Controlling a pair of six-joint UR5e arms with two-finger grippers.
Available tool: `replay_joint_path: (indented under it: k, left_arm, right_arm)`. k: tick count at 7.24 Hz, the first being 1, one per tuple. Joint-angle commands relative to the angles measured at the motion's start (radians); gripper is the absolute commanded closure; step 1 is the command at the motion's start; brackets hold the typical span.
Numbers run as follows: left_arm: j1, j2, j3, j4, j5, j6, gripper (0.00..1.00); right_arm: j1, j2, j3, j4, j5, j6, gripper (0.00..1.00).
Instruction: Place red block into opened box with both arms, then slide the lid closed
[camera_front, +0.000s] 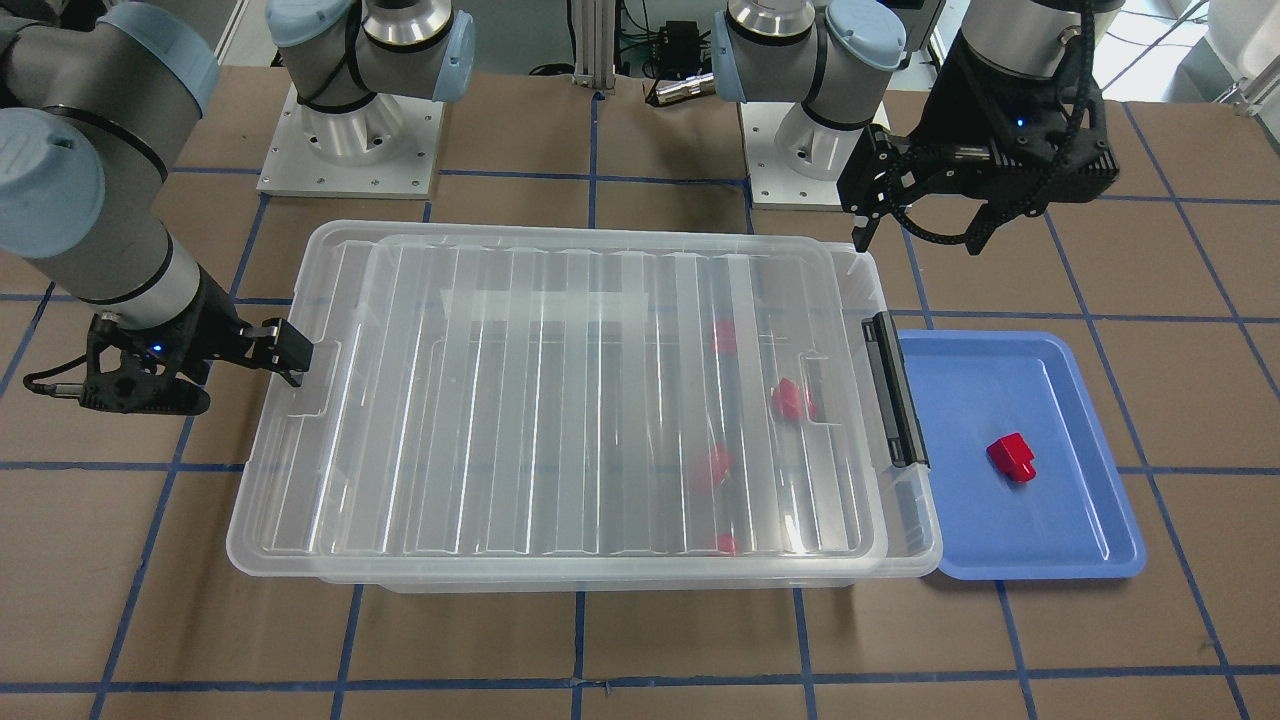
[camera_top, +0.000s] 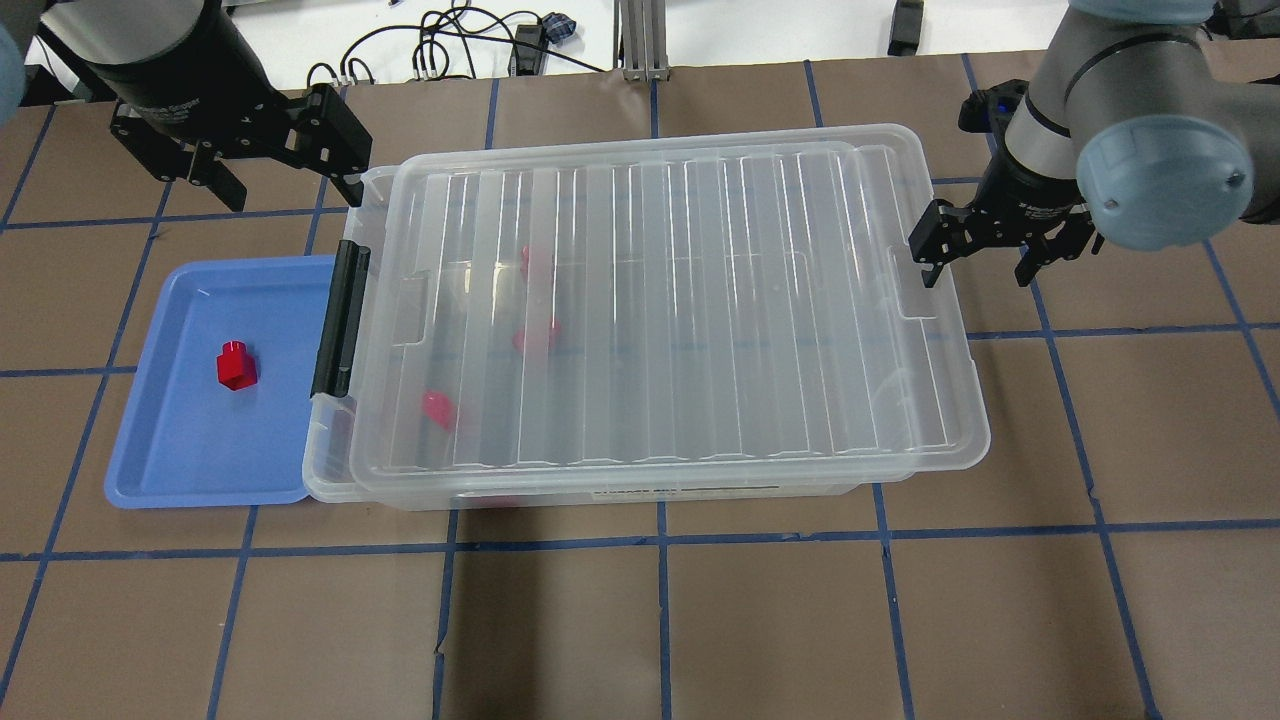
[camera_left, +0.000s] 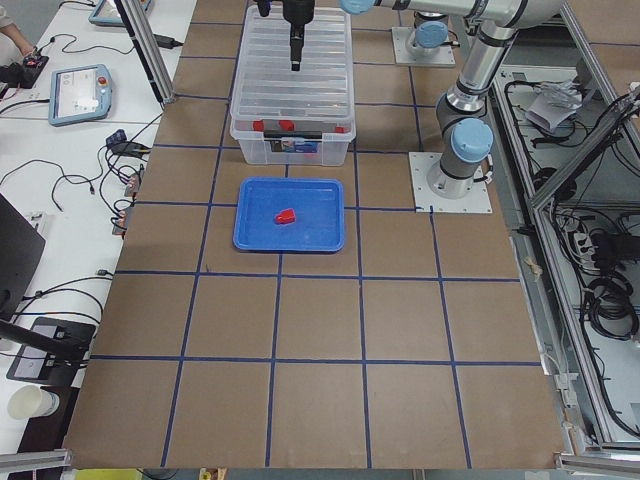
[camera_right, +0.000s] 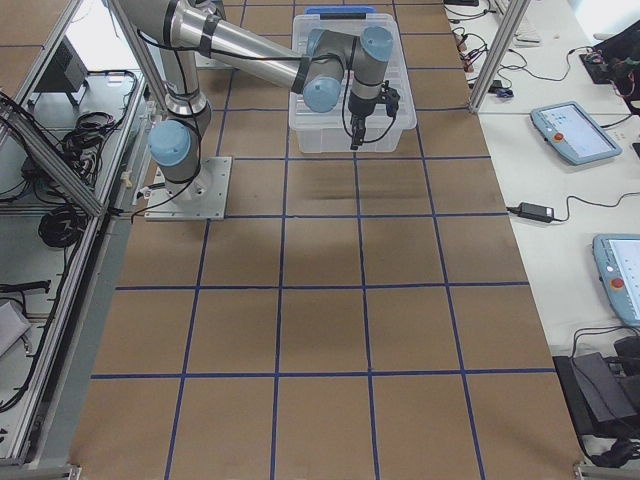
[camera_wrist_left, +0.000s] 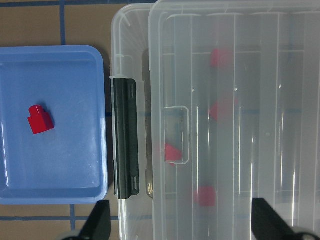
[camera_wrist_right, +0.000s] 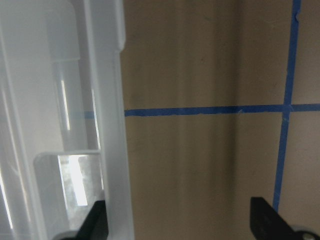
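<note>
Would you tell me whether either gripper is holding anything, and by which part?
Nothing is held: the left gripper and the right gripper are both open and empty, the right beside the lid.

six views, box (camera_top: 325, 470) seemingly shared

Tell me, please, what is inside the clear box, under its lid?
Four red blocks show through the lid, all near the latch end of the box. The ribbed lid blurs them, so their exact pose cannot be told.

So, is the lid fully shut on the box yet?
Not quite: the lid sits offset, leaving a strip of the box uncovered by the black latch.
</note>
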Motion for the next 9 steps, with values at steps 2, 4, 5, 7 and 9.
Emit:
replay_joint_path:
  k: [2, 4, 5, 7, 9]
  left_arm:
    - [0.232, -0.013, 0.000, -0.001, -0.008, 0.099, 0.00]
    - [0.374, -0.081, -0.008, 0.033, -0.014, 0.134, 0.00]
    - [0.421, -0.136, -0.015, 0.097, -0.020, 0.132, 0.00]
    - [0.457, -0.191, -0.104, 0.111, -0.015, 0.134, 0.00]
    - [0.462, -0.252, -0.216, 0.360, -0.005, 0.149, 0.00]
  right_arm:
    - [-0.072, -0.001, -0.001, 0.000, -0.034, -0.092, 0.00]
    - [-0.128, -0.001, -0.010, 0.003, -0.035, -0.148, 0.00]
    - [-0.144, -0.001, -0.010, 0.002, -0.035, -0.154, 0.00]
    - [-0.167, -0.001, -0.010, 0.005, -0.044, -0.154, 0.00]
    - [-0.169, -0.001, -0.012, 0.000, -0.061, -0.195, 0.00]
